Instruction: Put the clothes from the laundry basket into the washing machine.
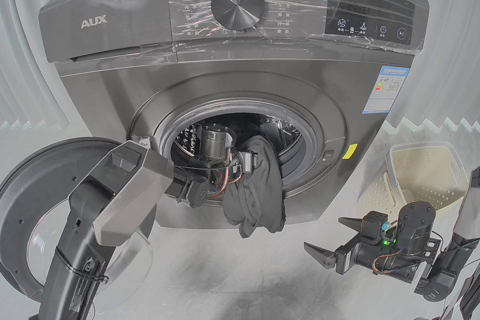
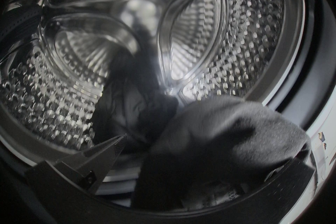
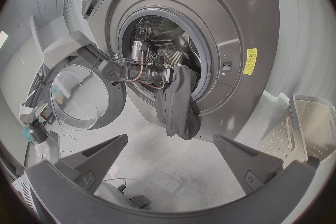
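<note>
Left claw (image 2: pixel 173 137) spread inside the drum (image 2: pixel 245 42) beneath grey garment (image 1: pixel 255 191); right claw (image 1: pixel 325 235) spread low.

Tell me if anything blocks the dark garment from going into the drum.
Nothing visible does. The dark garment hangs over the opening's lower rim, partly outside; the drum behind lies open, door swung aside.

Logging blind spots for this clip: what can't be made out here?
Left gripper, left wrist view: the grey garment covers one of its fingers.
Laundry basket, head view: right arm hides its bottom.
Dark cloth deep in the drum, left wrist view: too dim to identify.
</note>
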`<state>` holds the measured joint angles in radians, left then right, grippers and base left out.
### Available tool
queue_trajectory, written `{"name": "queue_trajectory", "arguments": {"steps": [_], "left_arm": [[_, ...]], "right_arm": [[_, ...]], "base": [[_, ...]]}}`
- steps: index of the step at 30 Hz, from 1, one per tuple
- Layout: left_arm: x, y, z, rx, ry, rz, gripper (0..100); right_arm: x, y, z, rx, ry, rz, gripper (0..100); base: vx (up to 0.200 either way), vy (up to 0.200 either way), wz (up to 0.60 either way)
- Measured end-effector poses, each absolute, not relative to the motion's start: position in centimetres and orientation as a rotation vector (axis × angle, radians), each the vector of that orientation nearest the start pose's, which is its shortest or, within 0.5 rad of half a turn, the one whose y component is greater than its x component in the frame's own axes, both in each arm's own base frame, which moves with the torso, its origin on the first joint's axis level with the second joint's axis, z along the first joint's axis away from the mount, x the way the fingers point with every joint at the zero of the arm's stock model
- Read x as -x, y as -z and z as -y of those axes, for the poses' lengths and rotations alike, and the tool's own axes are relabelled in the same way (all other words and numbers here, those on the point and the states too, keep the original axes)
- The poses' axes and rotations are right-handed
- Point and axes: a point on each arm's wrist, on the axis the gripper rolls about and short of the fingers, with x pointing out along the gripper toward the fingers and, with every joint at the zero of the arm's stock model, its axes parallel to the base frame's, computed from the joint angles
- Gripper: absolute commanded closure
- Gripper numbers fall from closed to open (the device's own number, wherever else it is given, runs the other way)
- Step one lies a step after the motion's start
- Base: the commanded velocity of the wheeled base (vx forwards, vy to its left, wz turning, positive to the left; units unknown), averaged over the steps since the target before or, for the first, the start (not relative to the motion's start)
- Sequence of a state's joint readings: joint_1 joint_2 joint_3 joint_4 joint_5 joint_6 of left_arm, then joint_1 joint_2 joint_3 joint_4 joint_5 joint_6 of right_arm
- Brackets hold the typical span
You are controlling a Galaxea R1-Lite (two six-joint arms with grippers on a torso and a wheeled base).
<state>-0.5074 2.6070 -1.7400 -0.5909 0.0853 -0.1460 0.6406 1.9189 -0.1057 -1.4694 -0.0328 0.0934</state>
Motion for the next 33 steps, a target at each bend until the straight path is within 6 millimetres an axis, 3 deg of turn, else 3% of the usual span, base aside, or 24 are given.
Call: {"name": "queue_trajectory", "arguments": {"steps": [9, 17, 18, 25, 33], "left_arm": [[-40.9, -4.6, 24.7, -0.001, 0.475, -0.533, 0], [-40.2, -4.6, 25.1, 0.004, 0.536, -0.549, 0], [-40.2, -4.4, 25.2, 0.001, 0.538, -0.552, 100], [-41.3, -4.5, 25.7, 0.025, 0.542, -0.481, 100], [-44.6, -7.5, 26.2, 0.102, 0.464, -0.264, 100]], "right_arm": [[-18.4, -6.0, -13.8, 0.026, -0.590, -0.357, 0], [-18.4, -6.0, -13.9, 0.027, -0.595, -0.355, 0], [-18.4, -6.0, -13.9, 0.027, -0.596, -0.356, 0], [-18.3, -6.0, -14.0, 0.028, -0.602, -0.356, 0], [-18.2, -6.0, -14.2, 0.030, -0.608, -0.356, 0]], "base": [[0.000, 0.000, 0.00], [0.000, 0.000, 0.00], [0.000, 0.000, 0.00], [0.000, 0.000, 0.00], [0.000, 0.000, 0.00]]}}
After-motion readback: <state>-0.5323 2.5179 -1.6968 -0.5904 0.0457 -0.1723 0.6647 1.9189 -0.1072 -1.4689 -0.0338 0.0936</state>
